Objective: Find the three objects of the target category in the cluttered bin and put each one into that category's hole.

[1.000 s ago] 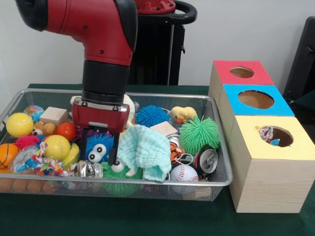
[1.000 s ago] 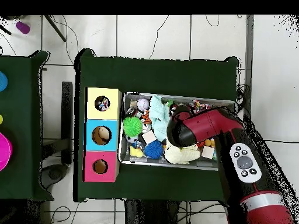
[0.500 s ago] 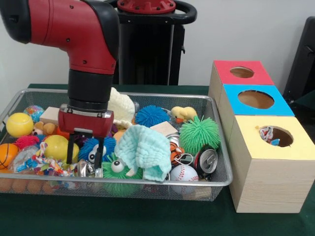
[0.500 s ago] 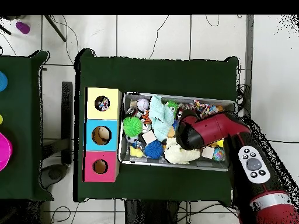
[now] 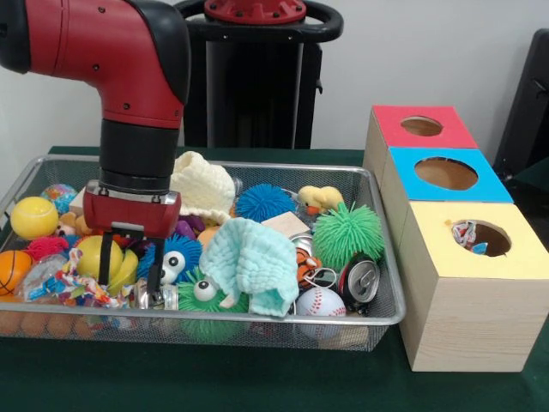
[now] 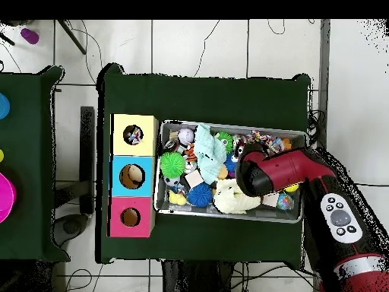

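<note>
Shifted toward 9 o'clock: hand (image 5: 129, 273) | fingers apart, empty | blue spiky googly-eyed ball (image 5: 176, 256) at its 3 o'clock, just beside

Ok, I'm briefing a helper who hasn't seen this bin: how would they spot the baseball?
Start at the wire mesh bin and go to its front corner nearest the yellow-topped box. The baseball lies against the front wall there, beside a crushed drink can. It is the only white ball with red stitching; the other balls are coloured or spiky.
</note>
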